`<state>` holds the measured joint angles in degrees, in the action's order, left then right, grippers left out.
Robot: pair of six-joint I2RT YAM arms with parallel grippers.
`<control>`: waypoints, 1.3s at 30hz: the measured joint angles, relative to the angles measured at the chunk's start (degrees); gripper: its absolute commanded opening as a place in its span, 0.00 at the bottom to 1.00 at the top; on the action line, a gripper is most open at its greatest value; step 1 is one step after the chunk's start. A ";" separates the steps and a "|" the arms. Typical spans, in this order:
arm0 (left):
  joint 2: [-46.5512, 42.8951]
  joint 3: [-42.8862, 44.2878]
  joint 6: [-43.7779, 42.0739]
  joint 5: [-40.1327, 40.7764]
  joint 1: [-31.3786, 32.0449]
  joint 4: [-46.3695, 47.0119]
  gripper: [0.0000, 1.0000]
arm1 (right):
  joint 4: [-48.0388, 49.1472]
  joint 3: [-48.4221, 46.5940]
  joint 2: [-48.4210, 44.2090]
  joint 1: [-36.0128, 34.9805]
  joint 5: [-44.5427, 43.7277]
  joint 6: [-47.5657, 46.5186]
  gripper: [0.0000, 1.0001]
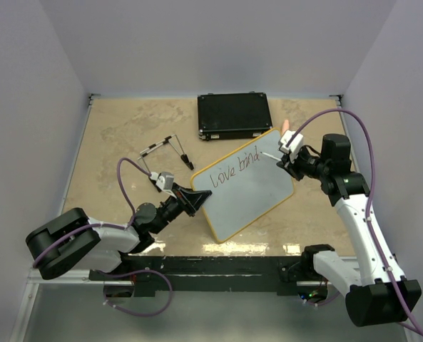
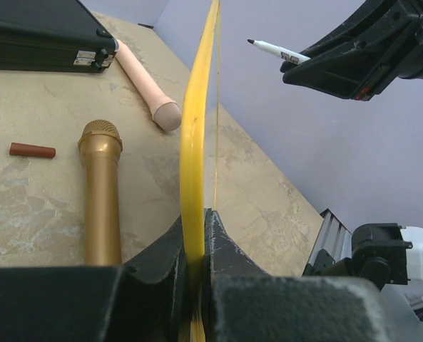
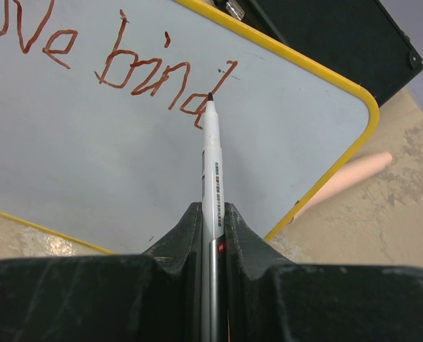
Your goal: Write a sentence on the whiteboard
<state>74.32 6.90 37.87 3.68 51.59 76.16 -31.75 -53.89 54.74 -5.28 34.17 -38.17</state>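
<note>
The whiteboard, pale with a yellow frame, lies slanted at mid-table, and my left gripper is shut on its left edge. From the left wrist the board shows edge-on as a yellow strip clamped at the left gripper. The sentence reads "love bind" in one slanted line, red-brown in the right wrist view. My right gripper is shut on a white marker, its tip at the last letter. In the left wrist view the marker stands a little off the board's face.
A black case lies behind the board. A gold microphone, a pink microphone and a red cap lie on the table behind the raised board. A thin folding stand lies at mid-left.
</note>
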 measured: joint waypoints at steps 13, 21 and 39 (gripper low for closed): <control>-0.31 0.00 0.00 -0.09 -0.11 -0.35 0.00 | 0.00 0.02 0.35 0.04 0.11 -0.04 0.00; -0.63 -0.28 0.02 -0.09 -0.11 -0.37 0.00 | -0.15 0.66 0.42 0.09 0.15 -0.09 0.00; -1.25 -1.11 0.07 -0.24 -0.22 -0.04 0.00 | -0.79 0.66 0.44 0.11 1.33 -1.38 0.00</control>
<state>73.08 5.78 37.93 3.44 51.37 76.12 -32.53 -53.23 55.18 -5.17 35.51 -39.55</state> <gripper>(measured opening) 0.091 0.133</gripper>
